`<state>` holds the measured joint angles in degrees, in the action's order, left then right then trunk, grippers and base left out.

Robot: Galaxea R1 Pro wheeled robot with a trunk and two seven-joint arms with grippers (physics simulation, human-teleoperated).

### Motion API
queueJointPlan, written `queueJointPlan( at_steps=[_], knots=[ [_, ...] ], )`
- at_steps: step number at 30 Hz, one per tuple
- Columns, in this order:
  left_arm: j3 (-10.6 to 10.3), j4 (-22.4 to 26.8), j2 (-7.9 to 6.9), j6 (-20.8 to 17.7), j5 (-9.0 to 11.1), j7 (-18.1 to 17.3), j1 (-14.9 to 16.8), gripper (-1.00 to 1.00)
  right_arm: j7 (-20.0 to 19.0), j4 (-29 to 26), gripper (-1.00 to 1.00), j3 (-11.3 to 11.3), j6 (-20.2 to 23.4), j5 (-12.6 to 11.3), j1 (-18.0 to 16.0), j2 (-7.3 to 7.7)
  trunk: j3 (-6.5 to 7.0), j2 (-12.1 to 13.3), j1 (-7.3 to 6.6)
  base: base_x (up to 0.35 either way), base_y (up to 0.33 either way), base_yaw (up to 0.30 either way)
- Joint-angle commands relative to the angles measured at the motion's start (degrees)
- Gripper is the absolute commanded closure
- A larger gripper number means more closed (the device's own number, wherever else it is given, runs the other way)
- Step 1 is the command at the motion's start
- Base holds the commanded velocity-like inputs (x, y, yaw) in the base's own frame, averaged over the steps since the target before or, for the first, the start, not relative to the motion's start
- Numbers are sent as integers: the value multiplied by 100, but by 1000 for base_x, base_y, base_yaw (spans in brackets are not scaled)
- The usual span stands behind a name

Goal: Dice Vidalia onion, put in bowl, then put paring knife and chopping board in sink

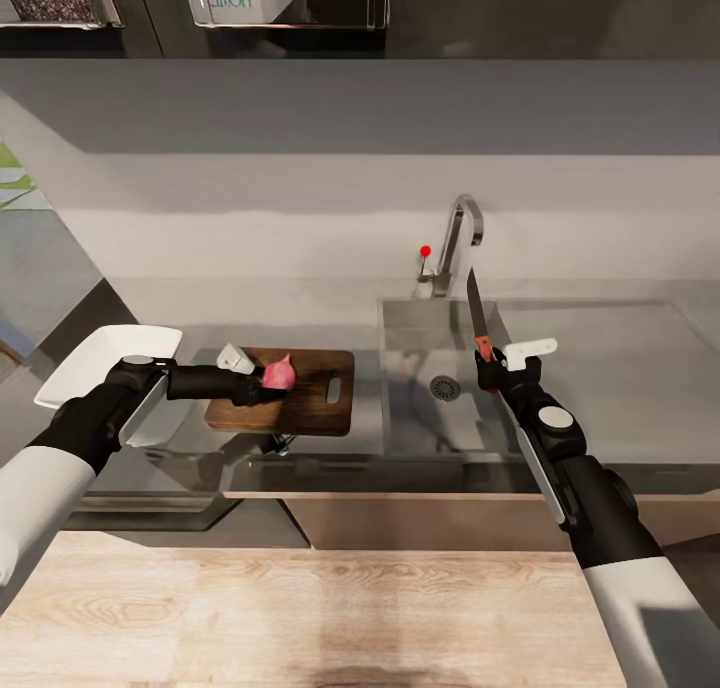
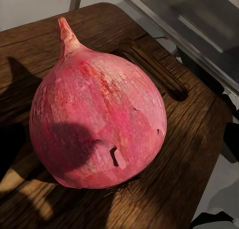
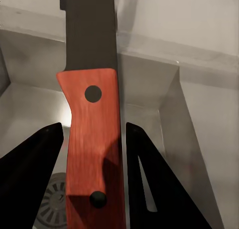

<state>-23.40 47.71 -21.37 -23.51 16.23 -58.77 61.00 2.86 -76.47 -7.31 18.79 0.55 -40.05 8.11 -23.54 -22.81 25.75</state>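
The pink-red Vidalia onion lies on the brown chopping board, to the left of the sink. My left gripper is level with the onion, its jaws spread wide on either side; a dark fingertip stands clear of the skin. Over the sink basin my right gripper is shut on the paring knife's red handle. The dark blade points up and away. The white bowl sits on the countertop, partly behind my left arm.
The chrome tap with its red knob stands behind the basin, close to the raised blade. The round drain lies below the knife. A wooden surface spans the near foreground. Dark wall cabinets hang above.
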Motion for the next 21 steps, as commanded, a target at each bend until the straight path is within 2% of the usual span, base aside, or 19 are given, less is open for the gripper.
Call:
queueJointPlan(
  at_steps=[1,21],
  knots=[
    [-25,1,-7,-55,56,6,8,-100,30,-9,100,-16,37,6,-1,6,-5,-11,3,0,0,0],
    [-24,1,-15,-57,56,0,5,-100,30,0,100,-34,30,6,6,6,170,-11,3,0,0,0]
  ],
)
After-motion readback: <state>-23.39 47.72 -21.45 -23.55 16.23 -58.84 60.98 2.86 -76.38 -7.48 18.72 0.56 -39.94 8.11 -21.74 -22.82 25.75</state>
